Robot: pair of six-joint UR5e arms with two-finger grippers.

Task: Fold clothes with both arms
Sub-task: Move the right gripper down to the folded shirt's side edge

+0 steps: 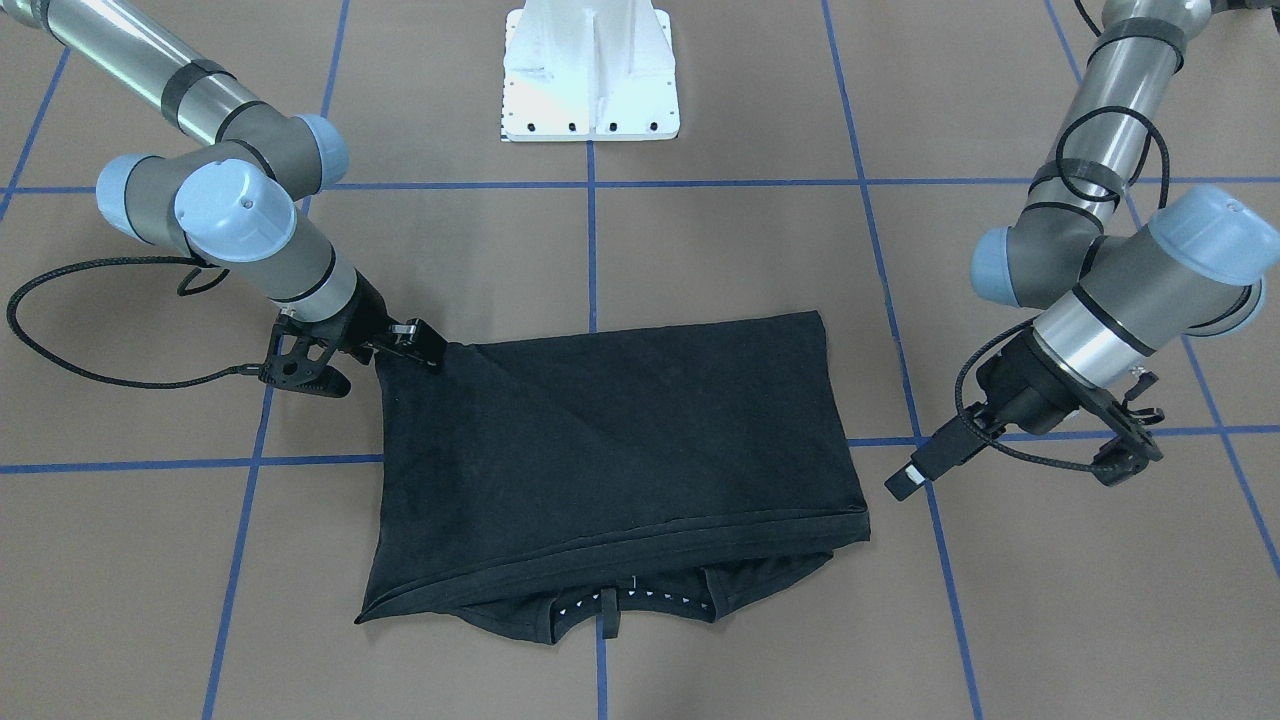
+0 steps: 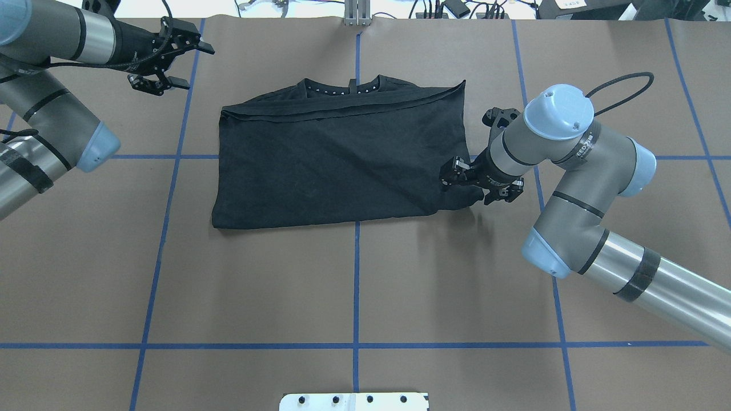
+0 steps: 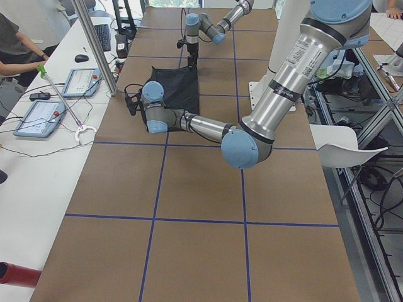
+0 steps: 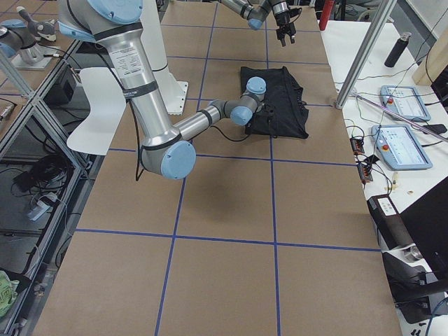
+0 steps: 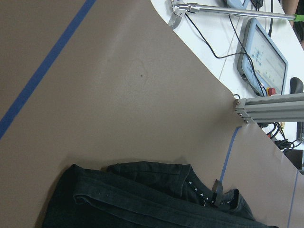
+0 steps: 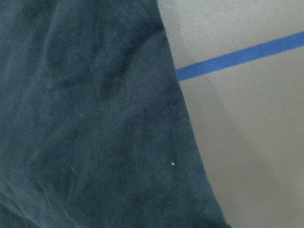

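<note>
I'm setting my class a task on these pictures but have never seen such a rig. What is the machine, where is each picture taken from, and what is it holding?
It is a robot with two jointed metal arms at a brown table. Two pictures look down from behind and in front, two from the table's ends, two from cameras on the wrists. A black T-shirt, folded over, lies flat. The right gripper has its fingers open at one corner; the left gripper hovers open, holding nothing.

One shirt (image 2: 331, 160), frame centre. Two arms: left arm (image 2: 51, 114), right arm (image 2: 577, 165). Two grippers: left gripper (image 2: 194, 67), right gripper (image 2: 448, 174). One base plate (image 1: 590, 80), top centre. Two tablets (image 3: 80, 82) (image 3: 39, 117), left edge.
</note>
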